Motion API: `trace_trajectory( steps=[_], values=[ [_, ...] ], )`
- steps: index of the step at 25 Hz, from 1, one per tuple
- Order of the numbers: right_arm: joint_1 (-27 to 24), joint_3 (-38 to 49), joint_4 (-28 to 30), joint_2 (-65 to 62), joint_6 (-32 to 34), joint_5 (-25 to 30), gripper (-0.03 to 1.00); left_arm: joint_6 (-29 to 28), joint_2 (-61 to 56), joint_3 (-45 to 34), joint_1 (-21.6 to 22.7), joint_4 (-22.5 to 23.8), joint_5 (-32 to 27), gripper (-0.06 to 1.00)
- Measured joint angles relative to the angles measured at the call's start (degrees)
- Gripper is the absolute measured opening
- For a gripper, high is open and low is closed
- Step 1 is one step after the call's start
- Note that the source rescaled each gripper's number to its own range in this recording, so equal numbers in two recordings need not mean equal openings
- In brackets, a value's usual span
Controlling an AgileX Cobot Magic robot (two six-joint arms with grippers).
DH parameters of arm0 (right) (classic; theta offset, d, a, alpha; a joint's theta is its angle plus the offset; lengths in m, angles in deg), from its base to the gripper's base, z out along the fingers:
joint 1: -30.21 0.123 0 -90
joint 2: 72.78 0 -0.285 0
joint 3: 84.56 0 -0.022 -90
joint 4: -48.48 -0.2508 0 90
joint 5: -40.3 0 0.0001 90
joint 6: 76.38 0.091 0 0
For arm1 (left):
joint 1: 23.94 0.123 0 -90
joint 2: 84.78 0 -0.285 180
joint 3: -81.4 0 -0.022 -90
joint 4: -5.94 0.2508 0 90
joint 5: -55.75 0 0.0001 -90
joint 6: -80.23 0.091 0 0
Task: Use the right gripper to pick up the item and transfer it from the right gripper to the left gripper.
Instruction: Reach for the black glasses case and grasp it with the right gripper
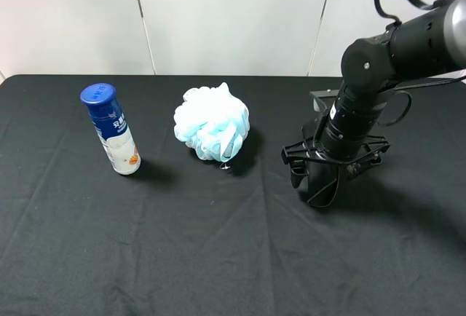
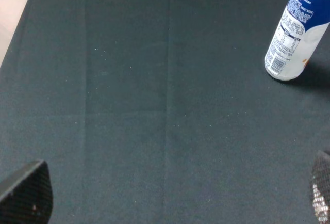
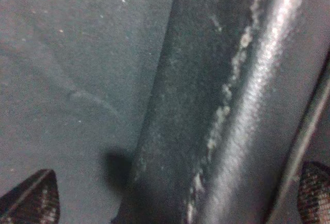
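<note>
Nearest me, the left gripper [image 2: 174,195] hangs over the bare black cloth [image 1: 218,258], fingers spread wide, holding nothing. On the right, the right gripper [image 3: 172,197] sits low, fingers parted either side of the black case [image 3: 216,105]. Further back stand a bottle [image 1: 111,128] and a bath puff [image 1: 212,123]

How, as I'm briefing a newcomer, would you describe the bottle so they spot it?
On the black table, look at the left side of the high view. The bottle stands there, left of the puff; it alone has a blue cap.
</note>
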Motion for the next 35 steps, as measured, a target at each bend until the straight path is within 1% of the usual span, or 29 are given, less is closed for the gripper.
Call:
trace_trajectory(
  steps=[5,17,21,35],
  values=[
    [0.0,0.07,0.05,2.31,0.04,-0.14,1.0,0.0,0.0,0.0,0.0,0.0,0.0,1.0],
    [0.0,0.07,0.43,2.34,0.28,0.08,0.99,0.0,0.0,0.0,0.0,0.0,0.04,1.0],
    [0.0,0.07,-0.02,2.34,0.28,0.15,0.98,0.0,0.0,0.0,0.0,0.0,0.04,1.0],
    [0.0,0.07,-2.47,2.34,0.3,0.74,0.98,0.0,0.0,0.0,0.0,0.0,0.04,1.0]
  ],
)
